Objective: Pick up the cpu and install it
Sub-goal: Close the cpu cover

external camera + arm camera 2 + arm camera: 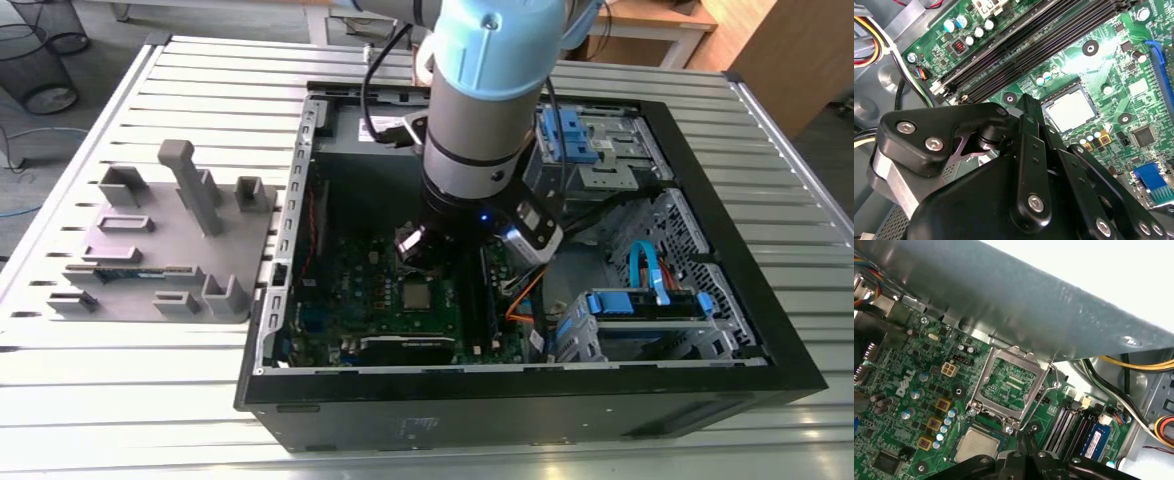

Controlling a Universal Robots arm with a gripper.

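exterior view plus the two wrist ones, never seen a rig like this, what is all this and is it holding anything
The exterior view is from a camera off the machine. The pale blue and grey column is a robot arm, reaching down into an open computer case on a slatted metal table. A grey holder tray sits on the exterior view's left. Both wrist views are from cameras riding on the arm, looking at the green motherboard. The black parts up front are its jaws. The cpu, a small silver square, lies on the board beside the open socket frame, not in the jaws.
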